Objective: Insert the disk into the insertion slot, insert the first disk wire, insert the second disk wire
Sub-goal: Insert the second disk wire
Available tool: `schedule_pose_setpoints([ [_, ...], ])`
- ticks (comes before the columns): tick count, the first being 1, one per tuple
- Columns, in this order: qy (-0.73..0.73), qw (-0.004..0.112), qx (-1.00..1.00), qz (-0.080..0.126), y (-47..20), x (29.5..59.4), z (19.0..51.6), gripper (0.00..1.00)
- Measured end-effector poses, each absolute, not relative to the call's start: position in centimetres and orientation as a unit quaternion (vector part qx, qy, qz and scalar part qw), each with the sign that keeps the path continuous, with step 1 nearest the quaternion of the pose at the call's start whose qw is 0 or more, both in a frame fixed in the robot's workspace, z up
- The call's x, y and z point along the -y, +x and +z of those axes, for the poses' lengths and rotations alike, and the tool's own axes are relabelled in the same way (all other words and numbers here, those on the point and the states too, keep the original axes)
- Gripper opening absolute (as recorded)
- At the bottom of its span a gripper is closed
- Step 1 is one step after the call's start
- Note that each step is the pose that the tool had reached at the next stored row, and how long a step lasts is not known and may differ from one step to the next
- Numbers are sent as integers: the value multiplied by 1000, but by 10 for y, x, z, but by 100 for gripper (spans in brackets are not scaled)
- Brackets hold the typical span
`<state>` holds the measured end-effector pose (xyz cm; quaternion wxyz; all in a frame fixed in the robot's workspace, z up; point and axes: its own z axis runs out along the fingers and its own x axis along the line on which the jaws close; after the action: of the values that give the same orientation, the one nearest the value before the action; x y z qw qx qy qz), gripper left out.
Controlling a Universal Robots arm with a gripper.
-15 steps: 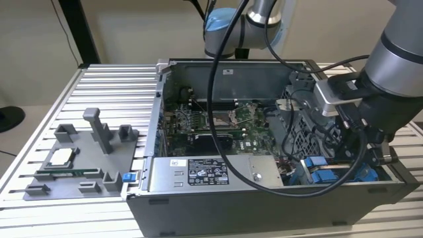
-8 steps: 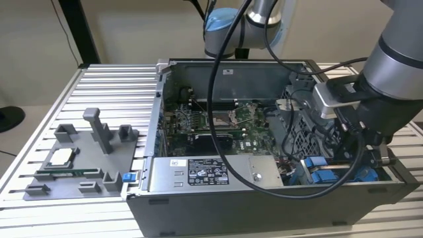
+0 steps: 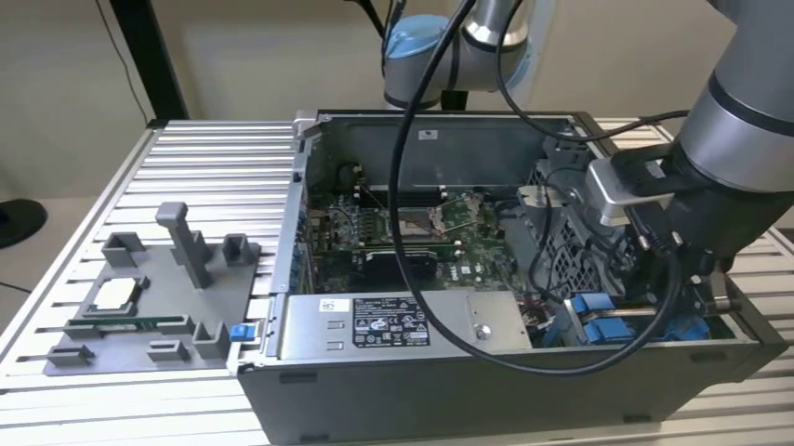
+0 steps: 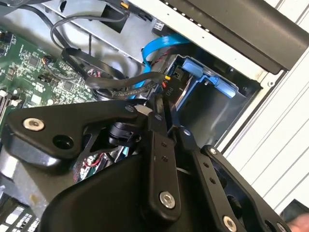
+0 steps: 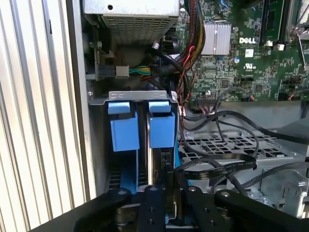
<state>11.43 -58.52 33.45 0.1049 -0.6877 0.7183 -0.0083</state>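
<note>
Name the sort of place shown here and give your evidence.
Probably a robotics lab bench for computer assembly: an opened desktop computer case sits on a ribbed aluminium table, a grey parts fixture lies beside it, and a robot arm reaches inside.

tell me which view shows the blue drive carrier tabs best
The first wrist view: the two blue carrier tabs face the camera side by side under a grey metal bracket. The exterior view shows them small, at the case's corner beside the arm. The second wrist view shows blue plastic partly behind the gripper.
</note>
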Motion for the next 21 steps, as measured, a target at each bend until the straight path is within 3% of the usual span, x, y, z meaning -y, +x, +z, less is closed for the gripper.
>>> schedule_pose_setpoints([
  [13, -687, 107, -719, -6, 114, 585, 388, 100],
  [21, -687, 107, -719, -6, 114, 585, 389, 100],
])
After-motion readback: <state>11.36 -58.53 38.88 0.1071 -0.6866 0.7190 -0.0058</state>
